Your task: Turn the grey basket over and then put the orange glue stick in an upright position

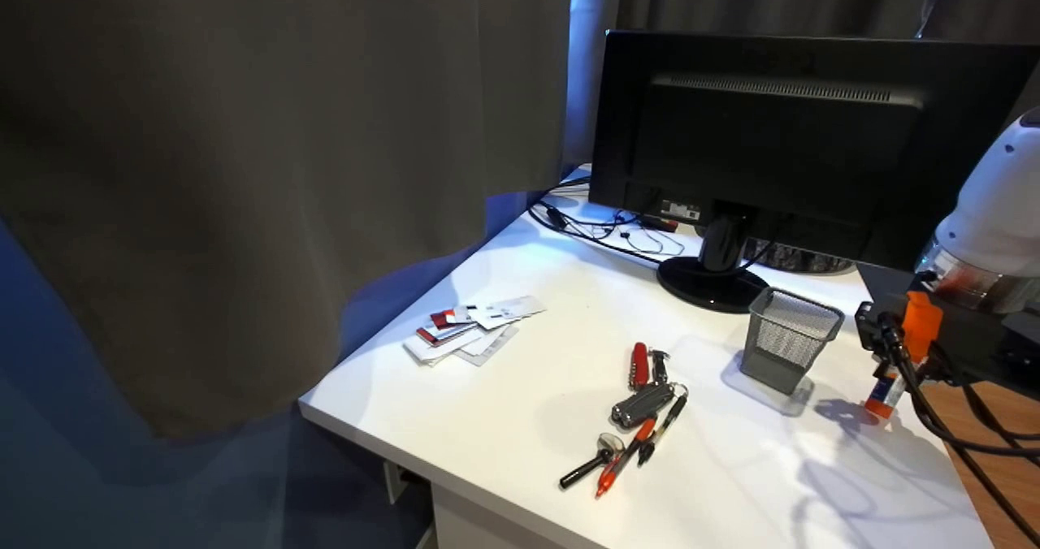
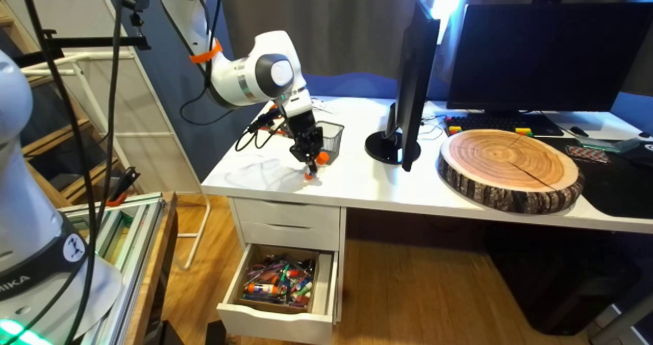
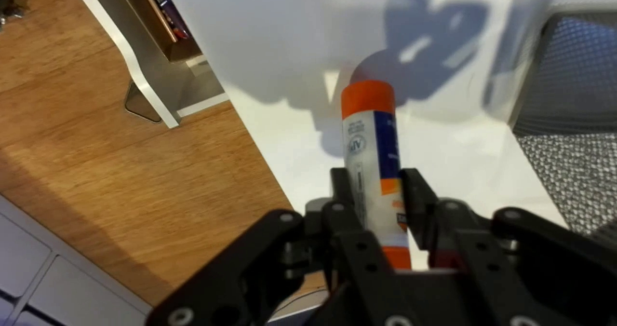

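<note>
Orange-and-white round glue stick (image 3: 368, 142) with a dark blue patch, pinched tight across the middle in the black two-fingered tool (image 3: 375, 177), over the smooth white worktop (image 1: 561, 391). Leaning, not standing up. In an exterior view, long way of the stick on a slant: low orange end (image 2: 309, 175) down by the worktop, high orange end (image 2: 322, 157) tipped toward the side of the big black flat monitor (image 2: 416, 79). Hard to tell about the low end: touching the worktop or just above it. Near the stick, but not touching, a small grey wire-mesh basket (image 1: 780, 354) with a hard rim, set on the worktop with the open side up. Likely no more turning to do there, just the stick left to stand up. For that, best to tip tool and stick together until straight, low end flat on the worktop, then let go gently. Basket close by, so some danger of a bump in a wide swing.
</note>
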Action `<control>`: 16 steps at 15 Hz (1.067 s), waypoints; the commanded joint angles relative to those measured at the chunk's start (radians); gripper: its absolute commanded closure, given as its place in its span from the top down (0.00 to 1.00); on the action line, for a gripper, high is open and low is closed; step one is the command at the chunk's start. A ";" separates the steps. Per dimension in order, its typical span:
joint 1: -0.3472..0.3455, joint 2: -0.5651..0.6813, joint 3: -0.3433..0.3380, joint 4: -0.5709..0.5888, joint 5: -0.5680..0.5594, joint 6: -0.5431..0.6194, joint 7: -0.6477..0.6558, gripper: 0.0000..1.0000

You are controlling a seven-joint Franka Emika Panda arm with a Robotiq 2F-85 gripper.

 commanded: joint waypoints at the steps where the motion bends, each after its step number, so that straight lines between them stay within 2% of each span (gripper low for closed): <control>1: 0.082 0.053 -0.086 0.043 -0.066 -0.021 0.110 0.08; 5: 0.159 0.097 -0.163 0.058 -0.078 -0.038 0.167 0.08; 16: 0.298 0.246 -0.293 0.083 -0.057 -0.064 0.241 0.08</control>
